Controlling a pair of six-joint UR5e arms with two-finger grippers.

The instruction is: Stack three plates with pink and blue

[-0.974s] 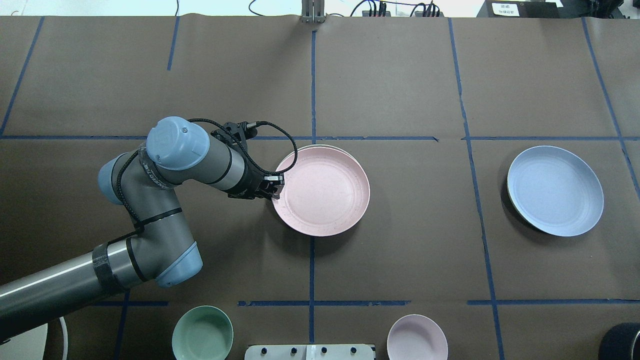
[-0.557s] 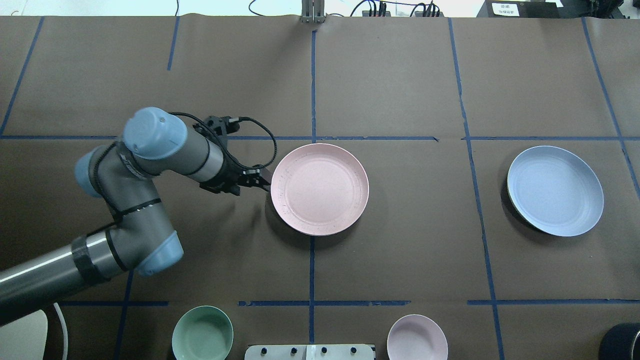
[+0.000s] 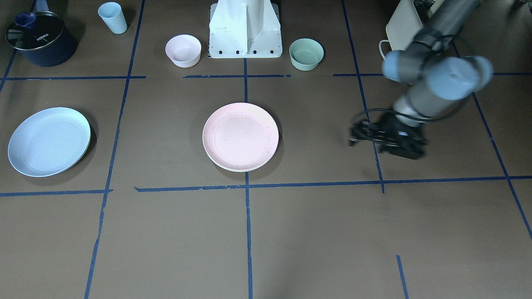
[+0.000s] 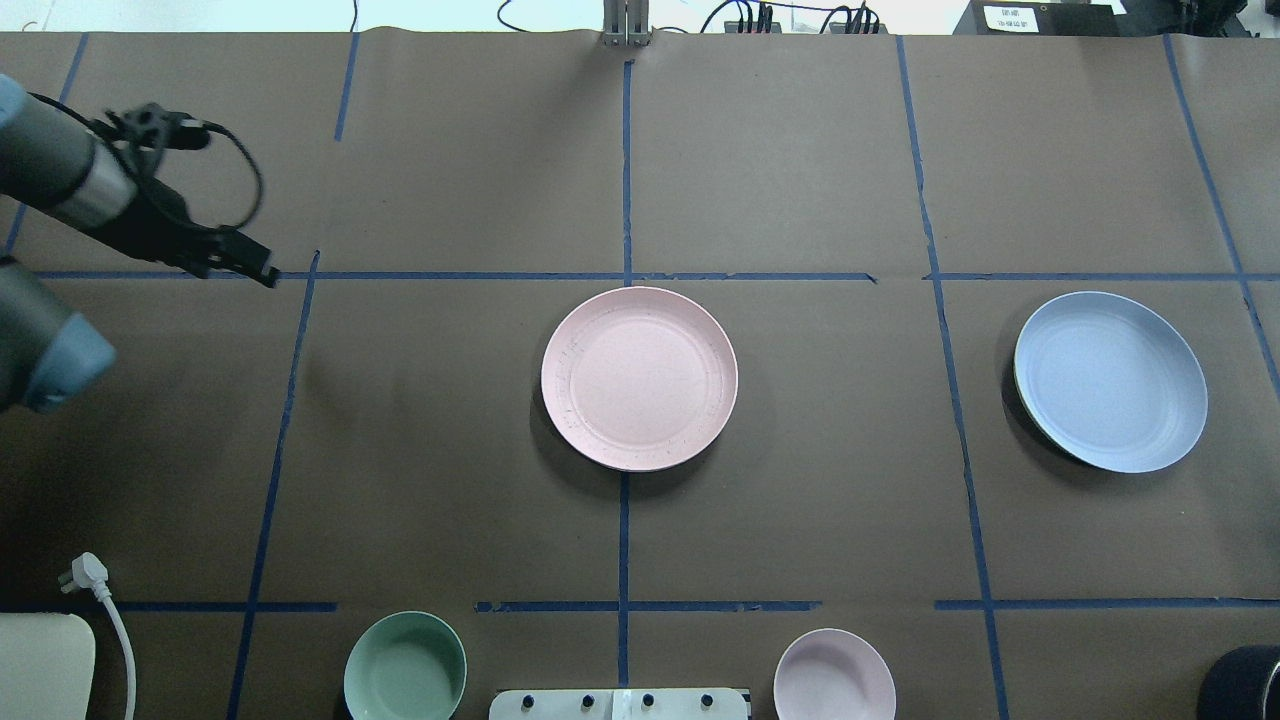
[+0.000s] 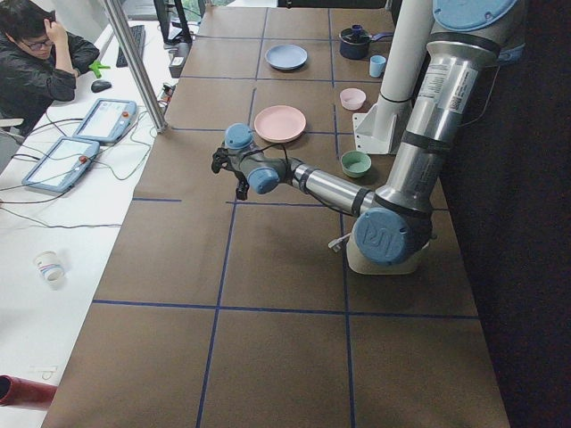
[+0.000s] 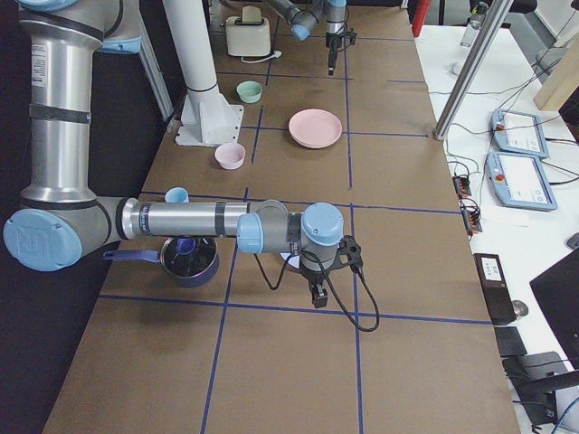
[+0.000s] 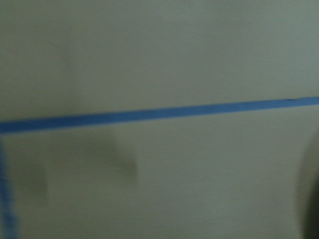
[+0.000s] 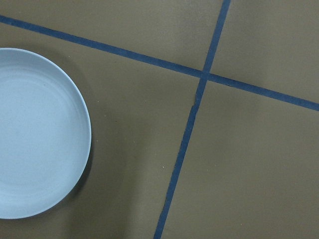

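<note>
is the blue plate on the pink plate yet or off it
Off. The blue plate lies apart on the table, a taped grid line between it and the pink plate, whose top is bare.

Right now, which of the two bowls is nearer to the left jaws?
The green bowl, left of the white robot base; the pink bowl sits right of it.

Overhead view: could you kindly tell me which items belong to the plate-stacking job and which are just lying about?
Job: pink plate, blue plate.
Lying about: green bowl, pink bowl, dark pot, white plug.
</note>
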